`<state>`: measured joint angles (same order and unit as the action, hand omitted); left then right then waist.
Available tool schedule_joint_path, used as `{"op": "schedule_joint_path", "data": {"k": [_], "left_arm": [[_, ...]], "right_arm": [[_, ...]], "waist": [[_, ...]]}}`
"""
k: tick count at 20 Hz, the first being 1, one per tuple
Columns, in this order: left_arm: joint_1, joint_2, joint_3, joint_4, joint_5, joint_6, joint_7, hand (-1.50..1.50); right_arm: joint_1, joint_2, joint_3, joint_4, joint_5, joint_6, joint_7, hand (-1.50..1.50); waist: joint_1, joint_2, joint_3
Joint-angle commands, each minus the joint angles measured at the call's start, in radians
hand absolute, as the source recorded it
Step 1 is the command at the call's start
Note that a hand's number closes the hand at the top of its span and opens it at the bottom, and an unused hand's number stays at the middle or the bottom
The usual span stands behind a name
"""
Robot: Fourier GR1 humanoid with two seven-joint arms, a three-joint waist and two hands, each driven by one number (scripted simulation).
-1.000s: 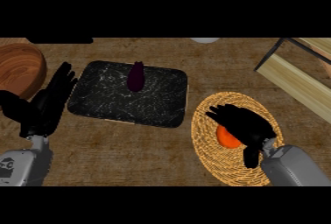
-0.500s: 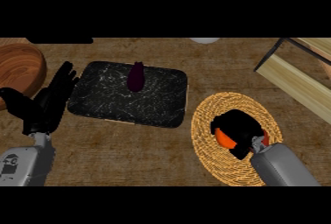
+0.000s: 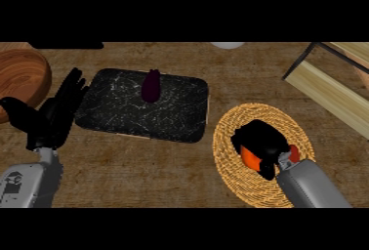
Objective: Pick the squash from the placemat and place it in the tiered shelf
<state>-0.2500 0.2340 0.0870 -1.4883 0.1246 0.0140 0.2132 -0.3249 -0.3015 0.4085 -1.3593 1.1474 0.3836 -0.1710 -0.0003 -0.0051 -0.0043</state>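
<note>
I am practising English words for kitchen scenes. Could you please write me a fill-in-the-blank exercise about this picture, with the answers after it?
1. The robot's right hand curls round the orange squash, which is over the round woven ____.
2. The dark purple eggplant lies on the ____ marbled tray.
3. The robot's left hand rests open beside the tray, near the round ____ bowl.
4. The light wooden tiered shelf stands at the view's upper ____.

Answers: placemat; black; wooden; right

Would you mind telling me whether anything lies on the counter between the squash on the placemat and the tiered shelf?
Nothing visible does. The right hand is curled round the orange squash on the woven placemat; only bare counter separates it from the wooden tiered shelf at the upper right.
</note>
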Motion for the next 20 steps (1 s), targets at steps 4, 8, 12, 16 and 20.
{"op": "schedule_joint_path", "data": {"k": [4, 8, 12, 16, 20], "left_arm": [[-0.02, 0.032, 0.044, -0.013, 0.012, 0.005, 0.03, 0.0], [0.033, 0.034, 0.05, -0.037, 0.035, -0.027, 0.016, 0.0], [0.035, 0.021, 0.049, -0.01, 0.011, -0.002, -0.01, 0.0], [0.045, 0.009, 0.017, -0.056, -0.002, 0.0, 0.011, 0.0], [0.01, 0.003, 0.022, 0.011, -0.007, 0.001, -0.004, 0.0]], "right_arm": [[0.416, -0.047, 0.059, -0.406, -0.037, -0.03, 0.036, 1.5], [0.63, -0.141, 0.013, -0.646, -0.103, -0.078, 0.0, 1.5], [0.756, -0.037, -0.002, -0.791, -0.281, -0.091, -0.016, 1.5], [0.77, -0.013, -0.173, -1.011, -0.474, -0.064, 0.012, 1.5], [0.816, 0.029, -0.272, -1.186, -0.627, -0.016, 0.104, 1.5]], "waist": [[-0.041, -0.004, 0.004], [-0.034, -0.003, 0.004], [-0.054, -0.002, 0.003], [-0.036, -0.002, 0.004], [-0.036, 0.004, 0.003]]}}
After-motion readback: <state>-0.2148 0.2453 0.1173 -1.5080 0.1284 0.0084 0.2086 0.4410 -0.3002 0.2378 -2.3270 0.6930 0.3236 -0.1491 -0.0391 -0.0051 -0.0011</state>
